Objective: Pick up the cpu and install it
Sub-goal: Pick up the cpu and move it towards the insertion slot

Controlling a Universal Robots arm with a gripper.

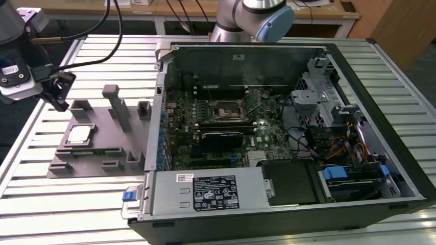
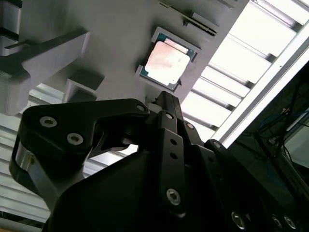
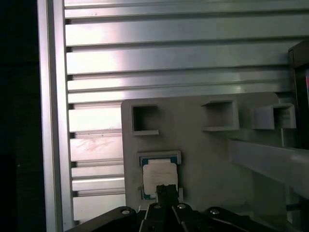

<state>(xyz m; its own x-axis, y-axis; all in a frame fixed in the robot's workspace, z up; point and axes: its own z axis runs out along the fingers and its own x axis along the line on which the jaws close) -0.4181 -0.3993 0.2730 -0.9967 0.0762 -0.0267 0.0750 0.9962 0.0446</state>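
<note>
Exterior view shows the open computer case (image 1: 272, 224); second wrist view, the cpu (image 2: 165, 62).

Silver cpu (image 1: 79, 134) flat in fixture (image 1: 99, 144)

A big open computer box (image 1: 238, 61) sits on a table (image 1: 81, 204) of silver slats. Inside is a green board (image 1: 180, 109) with many wires (image 1: 299, 138). Just beside the box lies a grey plate (image 1: 102, 141) with little blocks (image 1: 80, 107).
</note>
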